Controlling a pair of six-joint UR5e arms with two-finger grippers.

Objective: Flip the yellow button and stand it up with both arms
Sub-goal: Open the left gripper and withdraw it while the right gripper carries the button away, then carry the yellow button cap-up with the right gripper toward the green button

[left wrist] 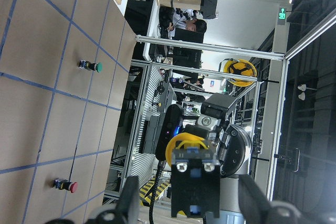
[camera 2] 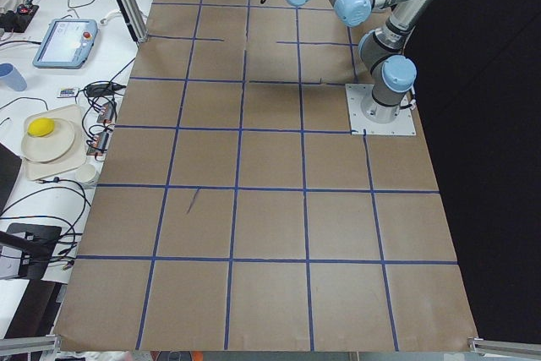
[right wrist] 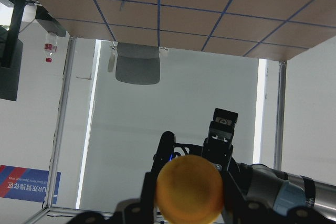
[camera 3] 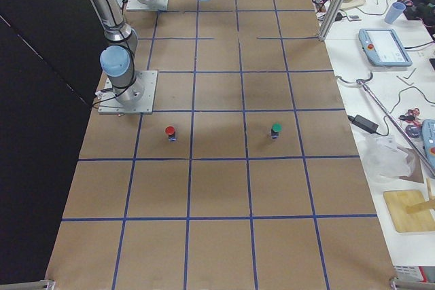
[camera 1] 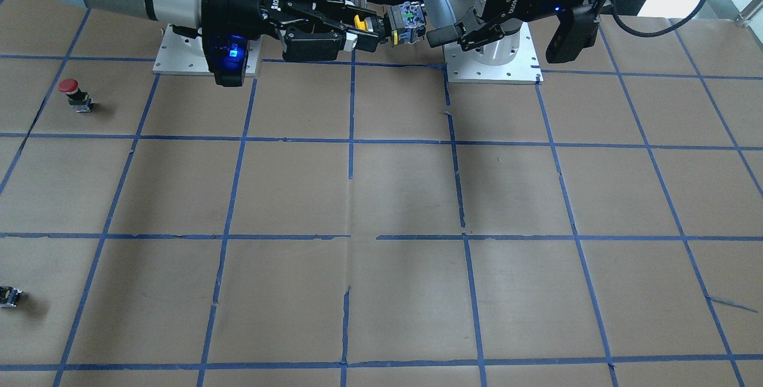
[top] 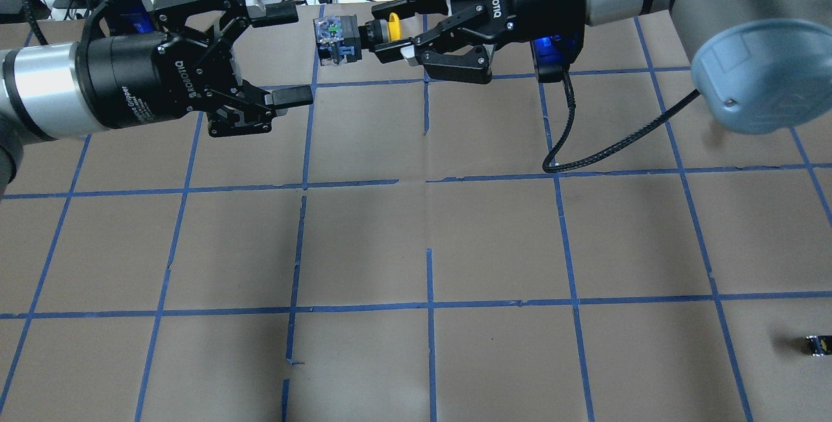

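Brown paper table (top: 494, 246) with a blue tape grid (top: 429, 305). Both arms are up off the surface, wrists horizontal, grippers facing each other.

The right gripper (top: 395, 26) is clamped on the yellow button (top: 344, 38), with the finger pads closed around the cap end. The right wrist view shows the yellow cap (right wrist: 191, 187) end-on between the fingers.

The button is in mid-air and lies horizontal, touching nothing else. Its cap points toward the right arm and its black-grey switch body (camera 1: 406, 22) sticks out toward the left arm. In the front view it sits level with the gap between the two base plates (camera 1: 492, 71). Which grid square it hangs over, can't tell.

The left gripper (top: 300, 54) is spread wide and holds nothing. Its fingertips (top: 296, 95) are just short of the switch body, not touching. The left wrist view looks straight at the body's end face (left wrist: 194, 182).

A red button (camera 3: 170, 132) stands cap-up past the right base plate, toward the robot-side edge. A green button (camera 3: 276, 129) stands in the same row, nearer the operators' edge.
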